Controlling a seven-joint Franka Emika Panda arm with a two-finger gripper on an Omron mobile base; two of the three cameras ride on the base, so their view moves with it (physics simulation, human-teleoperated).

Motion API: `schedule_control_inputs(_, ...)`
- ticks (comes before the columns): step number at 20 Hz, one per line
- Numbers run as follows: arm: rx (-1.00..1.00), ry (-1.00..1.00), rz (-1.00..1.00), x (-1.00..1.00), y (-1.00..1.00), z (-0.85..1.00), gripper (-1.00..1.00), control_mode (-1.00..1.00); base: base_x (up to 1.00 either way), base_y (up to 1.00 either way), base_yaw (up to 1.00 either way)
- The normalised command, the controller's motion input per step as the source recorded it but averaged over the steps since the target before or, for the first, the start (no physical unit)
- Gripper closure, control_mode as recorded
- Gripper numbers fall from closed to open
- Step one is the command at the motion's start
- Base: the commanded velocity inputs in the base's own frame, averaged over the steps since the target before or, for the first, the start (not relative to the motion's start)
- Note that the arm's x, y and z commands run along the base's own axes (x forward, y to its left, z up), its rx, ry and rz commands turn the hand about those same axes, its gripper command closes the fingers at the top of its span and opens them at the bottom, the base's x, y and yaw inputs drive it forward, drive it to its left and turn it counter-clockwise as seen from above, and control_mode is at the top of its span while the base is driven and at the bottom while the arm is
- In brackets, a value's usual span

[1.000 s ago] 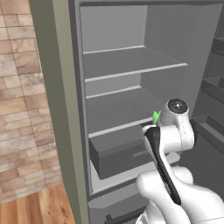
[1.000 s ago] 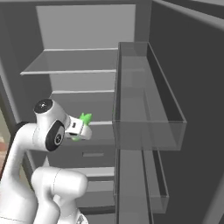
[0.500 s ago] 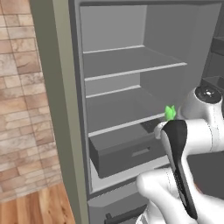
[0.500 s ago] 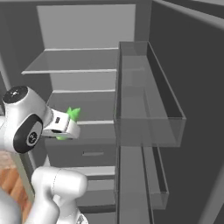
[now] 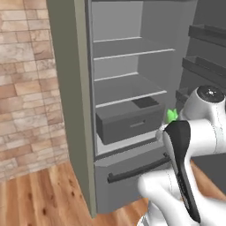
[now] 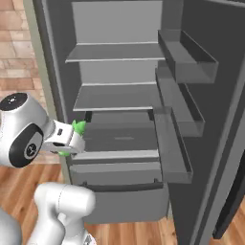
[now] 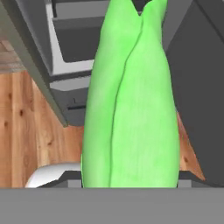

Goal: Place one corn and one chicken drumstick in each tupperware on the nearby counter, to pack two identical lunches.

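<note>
A bright green corn cob (image 7: 131,100) is clamped lengthwise in the gripper (image 6: 72,139), held out in the air in front of the open fridge (image 5: 128,66). From the right side, its green tip (image 6: 79,127) can be seen poking past the white hand, near the grey drawer (image 5: 130,121) at the bottom of the fridge. Bare shelves (image 6: 115,50) are seen above, door bins (image 6: 184,57) off to the right, and a wood floor (image 5: 39,198) below.

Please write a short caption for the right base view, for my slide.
Gripper holding a green corn before the open fridge.
</note>
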Motion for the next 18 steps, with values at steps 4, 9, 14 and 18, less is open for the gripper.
schedule_control_inputs(4, 0.0, 0.0, 0.0, 0.0, 0.0, 0.0, 1.0, 1.0, -0.83, 0.86, 0.0)
schedule_control_inputs(9, 0.0, 0.0, 0.0, 0.0, 0.0, 0.0, 1.0, 1.0, -1.0, 0.77, 0.0)
schedule_control_inputs(14, 0.0, 0.0, 0.0, 0.0, 0.0, 0.0, 1.0, 1.0, -1.0, 0.16, 0.01)
schedule_control_inputs(18, 0.0, 0.0, 0.0, 0.0, 0.0, 0.0, 1.0, 1.0, -1.0, 0.02, 0.01)
